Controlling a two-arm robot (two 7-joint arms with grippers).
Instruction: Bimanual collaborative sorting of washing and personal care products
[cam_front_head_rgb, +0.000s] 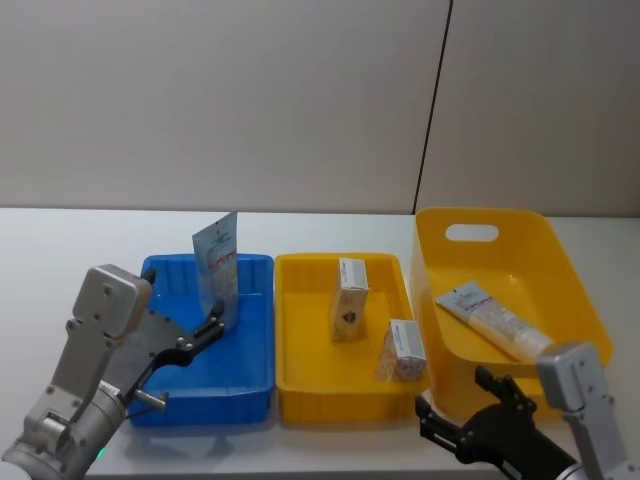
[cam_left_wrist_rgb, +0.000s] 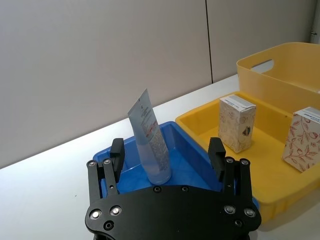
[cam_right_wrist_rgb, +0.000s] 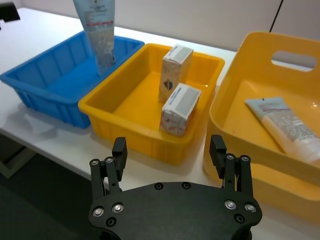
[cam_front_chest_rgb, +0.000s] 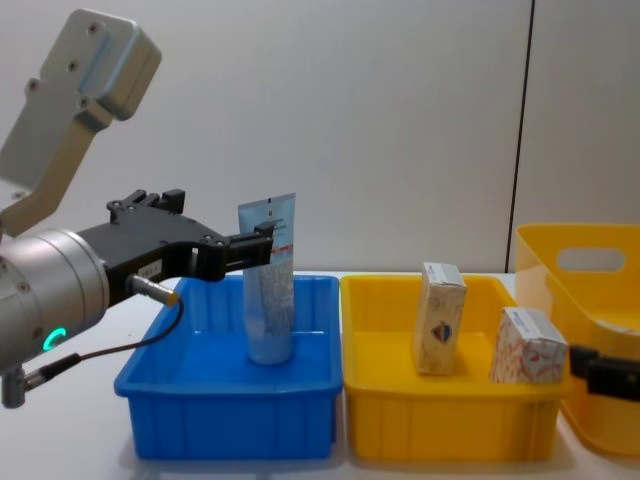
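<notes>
A pale-blue squeeze tube (cam_front_head_rgb: 217, 262) stands upright on its cap in the blue bin (cam_front_head_rgb: 250, 392). My left gripper (cam_front_head_rgb: 216, 322) is open in front of the tube (cam_left_wrist_rgb: 150, 142); its fingers (cam_left_wrist_rgb: 116, 151) flank the tube without touching it. Another tube (cam_front_head_rgb: 495, 320) lies flat in the tall yellow bin (cam_front_head_rgb: 565, 262). Two cream boxes stand in the low yellow tray (cam_front_head_rgb: 300, 402): one with a blue-red emblem (cam_front_head_rgb: 350, 298) and an orange-patterned one (cam_front_head_rgb: 403, 350). My right gripper (cam_right_wrist_rgb: 168, 152) is open and holds nothing, in front of the yellow tray's near right corner.
The three containers sit side by side on a white table (cam_front_head_rgb: 60, 250), blue at the left, tall yellow at the right. A grey wall stands behind. Bare table lies left of the blue bin and along the front edge (cam_right_wrist_rgb: 60, 150).
</notes>
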